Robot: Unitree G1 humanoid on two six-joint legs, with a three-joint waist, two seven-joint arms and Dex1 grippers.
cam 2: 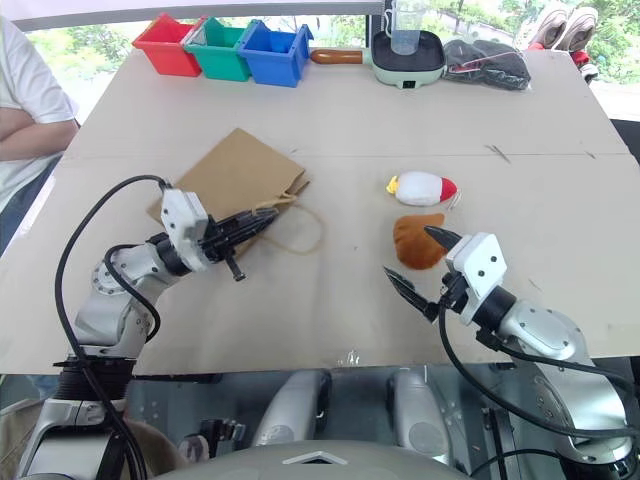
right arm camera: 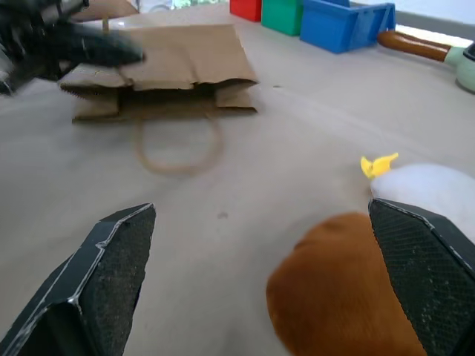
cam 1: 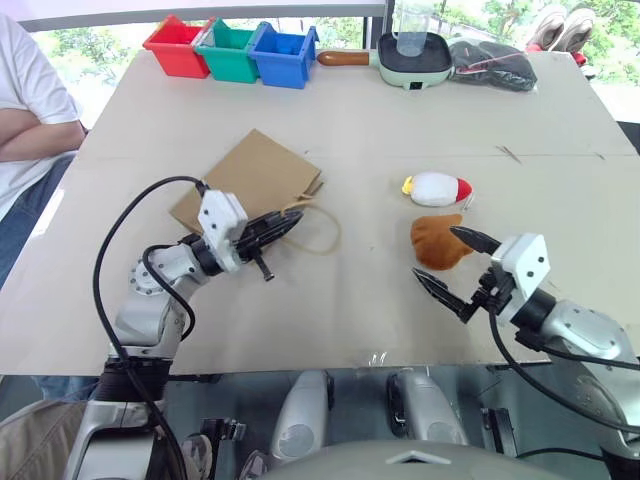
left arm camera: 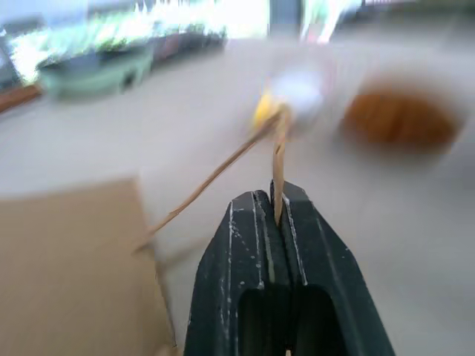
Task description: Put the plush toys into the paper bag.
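The paper bag (cam 1: 250, 180) lies flat on the table, left of centre. My left gripper (cam 1: 292, 224) hovers over its open end, shut on one twisted handle (left arm camera: 278, 159). The other handle loop (cam 1: 322, 238) rests on the table. An orange-brown plush toy (cam 1: 436, 243) lies right of centre, and the white plush toy (cam 1: 437, 188) with red and yellow ends sits just behind it. My right gripper (cam 1: 457, 264) is open. The orange toy (right arm camera: 338, 297) sits just ahead of its spread fingers, close to one fingertip (right arm camera: 419, 252).
Red (cam 1: 177, 47), green (cam 1: 229, 53) and blue (cam 1: 283, 57) bins line the far left edge. A green pan (cam 1: 412, 60) holding a clear cup and a black bundle (cam 1: 492, 63) stand at the far right. A person (cam 1: 25, 110) sits at the table's left side.
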